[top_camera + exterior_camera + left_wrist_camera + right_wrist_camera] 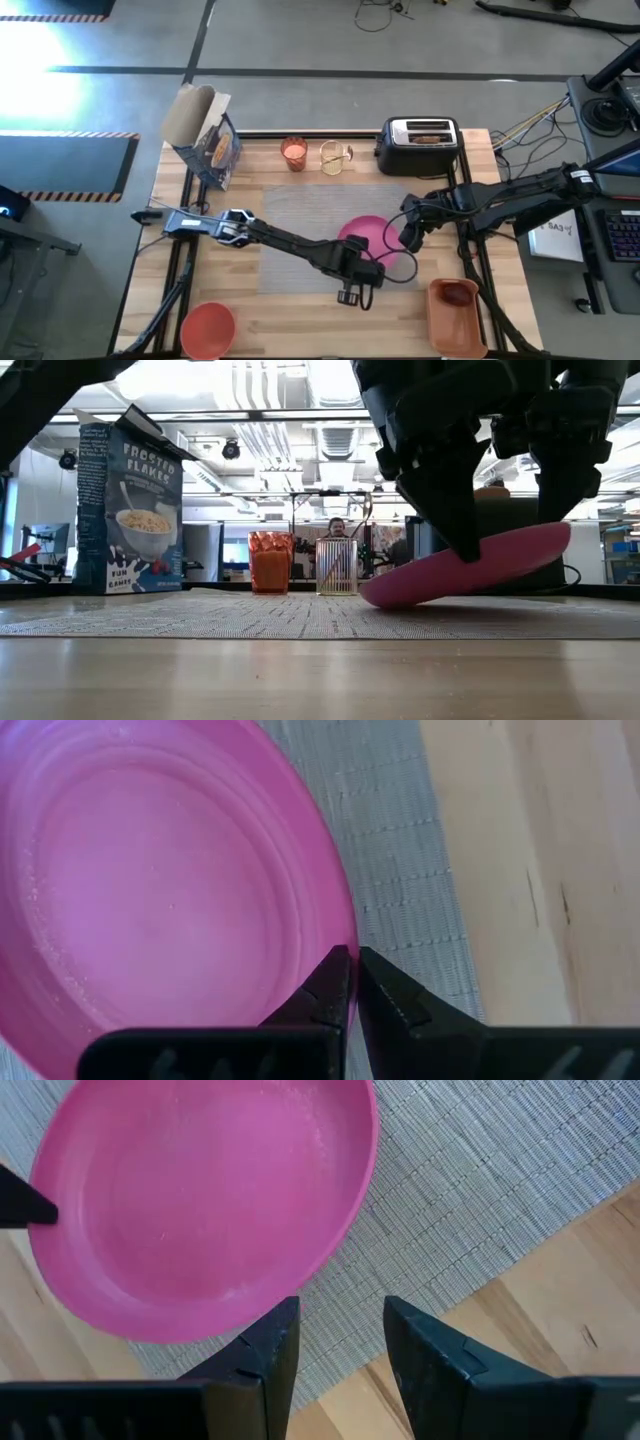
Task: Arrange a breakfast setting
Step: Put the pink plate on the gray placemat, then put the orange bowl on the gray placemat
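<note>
Bright window glare upper left; backlit low view.

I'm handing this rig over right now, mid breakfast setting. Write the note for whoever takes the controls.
Left gripper: shut on the rim of the pink plate, which the low view shows tilted, one edge down on the grey placemat.
Right gripper: open, hovering just off the plate's rim, holding nothing.
Glass of orange drink: behind the placemat, beside a clear glass with a spoon in it.
Orange-red bowl: near table corner on the left arm's side.
Toast: in the toaster.
Red fruit: in the orange bin.
Done: plate partly on the mat.
Left: set it flat, then bring everything else.
</note>
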